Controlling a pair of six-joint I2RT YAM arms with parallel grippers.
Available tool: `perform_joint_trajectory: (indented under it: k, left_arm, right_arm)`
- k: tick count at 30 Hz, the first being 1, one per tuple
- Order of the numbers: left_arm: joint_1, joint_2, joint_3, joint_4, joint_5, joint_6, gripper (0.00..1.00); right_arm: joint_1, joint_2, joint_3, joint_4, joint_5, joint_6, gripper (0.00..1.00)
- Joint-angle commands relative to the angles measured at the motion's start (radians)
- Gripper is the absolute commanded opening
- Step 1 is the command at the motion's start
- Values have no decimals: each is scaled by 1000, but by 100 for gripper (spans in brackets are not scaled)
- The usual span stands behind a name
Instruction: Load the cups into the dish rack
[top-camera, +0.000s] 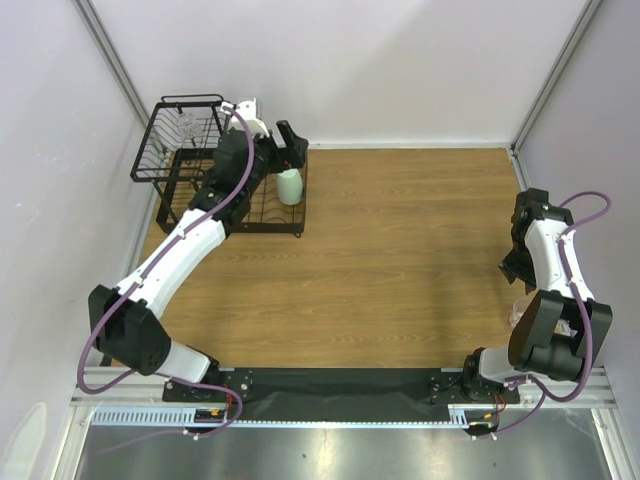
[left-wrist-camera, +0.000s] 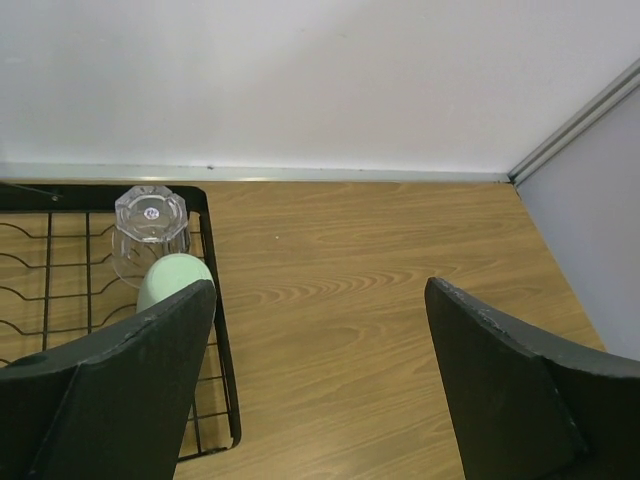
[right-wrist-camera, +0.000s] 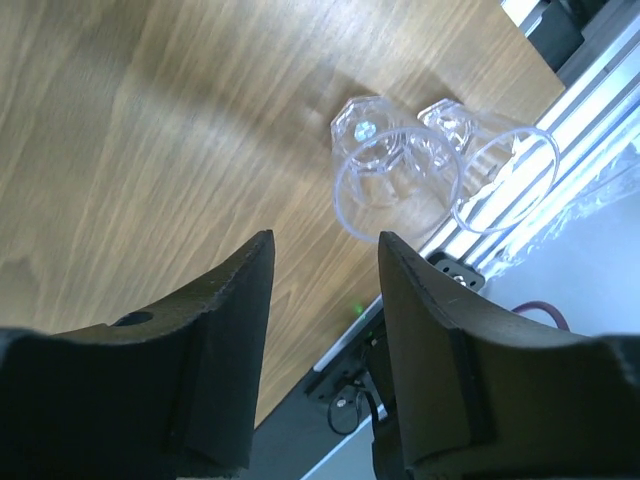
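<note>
The black wire dish rack (top-camera: 175, 170) stands at the far left. A pale mint-green tumbler (top-camera: 289, 186) sits on its low tray, also seen in the left wrist view (left-wrist-camera: 172, 278) with an upturned clear glass cup (left-wrist-camera: 150, 228) right behind it. Another clear cup (top-camera: 187, 125) is in the raised basket. My left gripper (top-camera: 285, 158) hovers over the tray's right end, open and empty (left-wrist-camera: 320, 380). Two clear cups (right-wrist-camera: 395, 180) (right-wrist-camera: 492, 165) stand side by side at the table's near right edge. My right gripper (right-wrist-camera: 322, 245) is half open and empty, just above them.
The tray's black rim (left-wrist-camera: 218, 330) runs under my left finger. A metal rail and cabling (right-wrist-camera: 420, 330) border the table directly beside the two clear cups. White walls and frame posts close in the back and sides. In the top view the right gripper (top-camera: 512, 268) is near the right wall.
</note>
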Motion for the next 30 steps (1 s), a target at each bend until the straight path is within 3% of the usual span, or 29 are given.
perform_joint_trajectory:
  k: [1, 30]
  left_arm:
    - [-11, -61, -13, 5, -8, 35, 91]
    - [-14, -88, -38, 2, -39, 61, 94]
  right_arm:
    - [-7, 24, -10, 66, 56, 14, 50]
    - [-65, 88, -142, 135, 31, 90, 43]
